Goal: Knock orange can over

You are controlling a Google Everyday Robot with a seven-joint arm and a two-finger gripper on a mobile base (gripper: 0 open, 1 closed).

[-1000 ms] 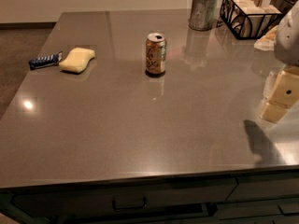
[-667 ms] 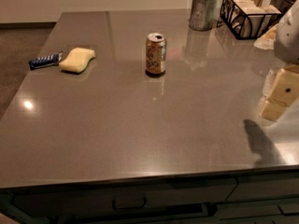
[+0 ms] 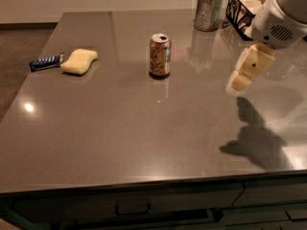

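Note:
The orange can (image 3: pixel 159 55) stands upright near the middle of the grey table (image 3: pixel 120 128), silver top up, with an orange-tan label. My gripper (image 3: pixel 244 75) hangs from the white arm at the right side, well to the right of the can and a little nearer the front, above the table and casting a shadow on it. It holds nothing that I can see.
A yellow sponge (image 3: pixel 79 61) and a blue wrapped bar (image 3: pixel 45 62) lie at the left. A grey metal tin (image 3: pixel 209 11) with white contents and a black wire basket (image 3: pixel 247 6) stand at the back right. The table's front edge is near, with drawers below.
The arm and gripper have moved left and inward over the table, closer to the can. The can has not moved.

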